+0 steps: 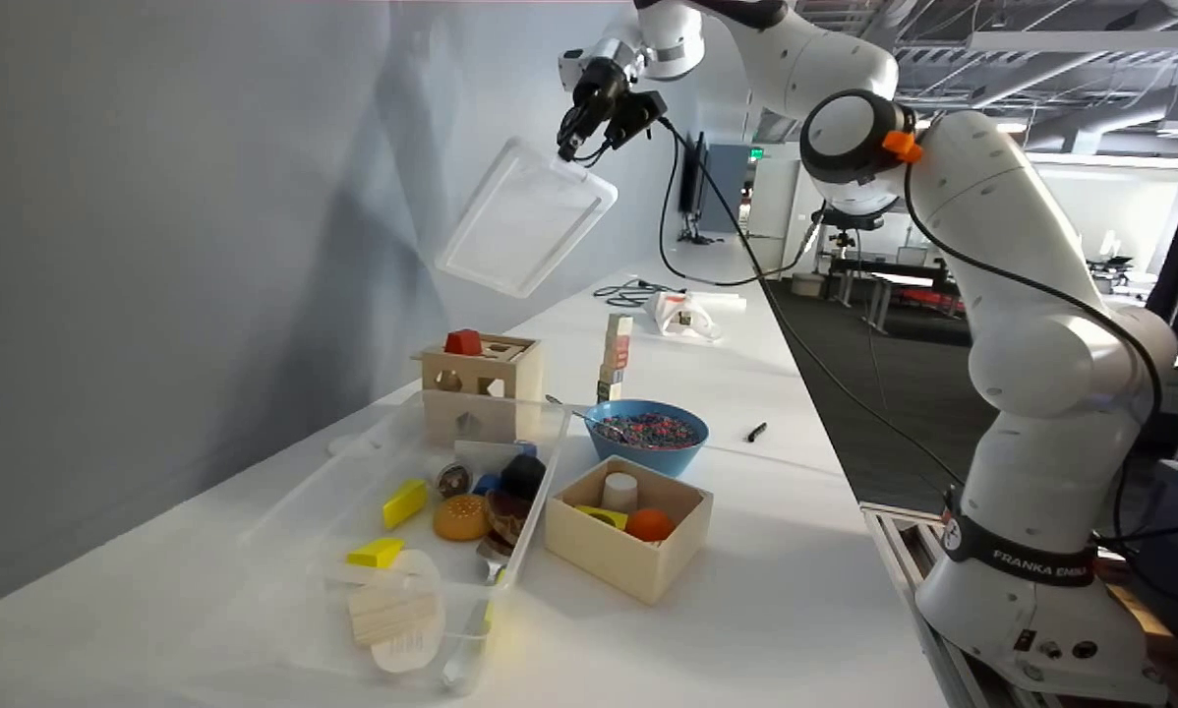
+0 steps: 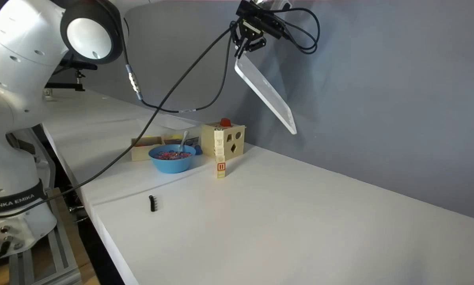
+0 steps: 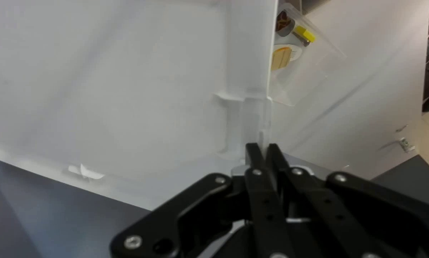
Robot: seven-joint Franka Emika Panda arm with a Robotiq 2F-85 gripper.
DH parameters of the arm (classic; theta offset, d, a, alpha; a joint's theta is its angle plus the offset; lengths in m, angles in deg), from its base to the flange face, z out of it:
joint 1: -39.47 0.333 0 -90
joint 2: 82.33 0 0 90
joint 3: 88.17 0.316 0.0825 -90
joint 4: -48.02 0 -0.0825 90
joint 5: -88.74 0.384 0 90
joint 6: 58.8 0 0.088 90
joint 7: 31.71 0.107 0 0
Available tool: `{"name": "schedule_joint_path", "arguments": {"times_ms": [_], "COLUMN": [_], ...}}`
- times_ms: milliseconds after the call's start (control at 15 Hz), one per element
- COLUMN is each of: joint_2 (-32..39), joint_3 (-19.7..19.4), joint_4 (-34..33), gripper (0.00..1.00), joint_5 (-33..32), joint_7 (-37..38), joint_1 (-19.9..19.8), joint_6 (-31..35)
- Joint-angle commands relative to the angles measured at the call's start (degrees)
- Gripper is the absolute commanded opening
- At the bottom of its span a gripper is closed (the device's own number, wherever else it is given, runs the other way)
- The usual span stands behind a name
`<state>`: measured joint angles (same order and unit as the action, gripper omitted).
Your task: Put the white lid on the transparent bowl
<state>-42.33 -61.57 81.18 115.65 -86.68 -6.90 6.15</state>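
My gripper (image 3: 262,147) is shut on an edge of the white lid (image 1: 530,221), high above the counter. Tilted steeply, the lid hangs down from the fingers near the grey wall, and in an exterior view the lid (image 2: 266,95) shows almost edge-on. In the wrist view the rim of the lid (image 3: 250,71) fills the left and middle. The transparent bowl (image 1: 555,433), a wide clear rectangular tub, stands on the counter holding yellow blocks, a toy burger and wooden pieces. Part of the transparent bowl (image 3: 318,71) is hidden behind the lid in the wrist view.
Beside the tub stand a wooden shape box (image 1: 510,379) with a red block on top, a blue bowl (image 2: 169,166) with red contents and a spoon, and a small wooden box (image 1: 599,565). A block tower (image 2: 220,158) rises nearby. A black clip (image 2: 153,203) lies on the counter.
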Motion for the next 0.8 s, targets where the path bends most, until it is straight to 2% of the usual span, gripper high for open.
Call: {"name": "schedule_joint_path", "arguments": {"times_ms": [0,267,333,733], "joint_2": [-0.2,-0.6,-0.6,0.0], "joint_3": [0.5,1.0,1.0,5.8], "joint_4": [-0.3,-0.8,-0.8,0.7], "gripper": [0.07,0.07,0.02,0.02], "joint_5": [0.0,0.0,0.0,6.1], "joint_7": [-0.1,-0.1,-0.1,-4.1], "joint_1": [0.0,-0.1,-0.1,-1.4], "joint_6": [-0.4,-0.7,-0.7,-5.6]}}
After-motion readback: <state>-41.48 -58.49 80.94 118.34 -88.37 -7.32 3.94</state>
